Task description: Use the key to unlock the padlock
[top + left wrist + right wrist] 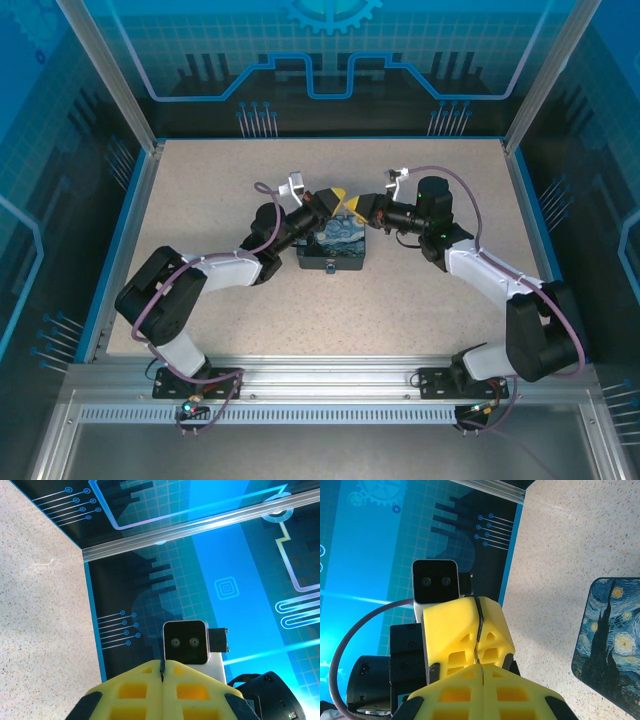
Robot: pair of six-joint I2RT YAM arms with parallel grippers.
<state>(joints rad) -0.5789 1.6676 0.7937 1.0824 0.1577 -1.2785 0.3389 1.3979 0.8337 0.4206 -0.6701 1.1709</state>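
A box [333, 248] lies on the speckled table, its blue swirl face up; it also sits at the right edge of the right wrist view [612, 640]. Just above and behind it my two grippers meet tip to tip. My left gripper [335, 200] [161, 669] is shut on the key [161, 672], a thin dark strip in its seam. In the right wrist view the key [479, 647] runs from the left fingers [450, 630] into the seam of my right gripper [482, 670] [358, 206], which is shut on its thin metal tip.
The table [200, 200] is walled by blue printed panels with aluminium posts [110, 75]. Its blue rim runs along the left side [125, 230] and right side [530, 220]. Both arms reach in from the near edge rail [320, 375].
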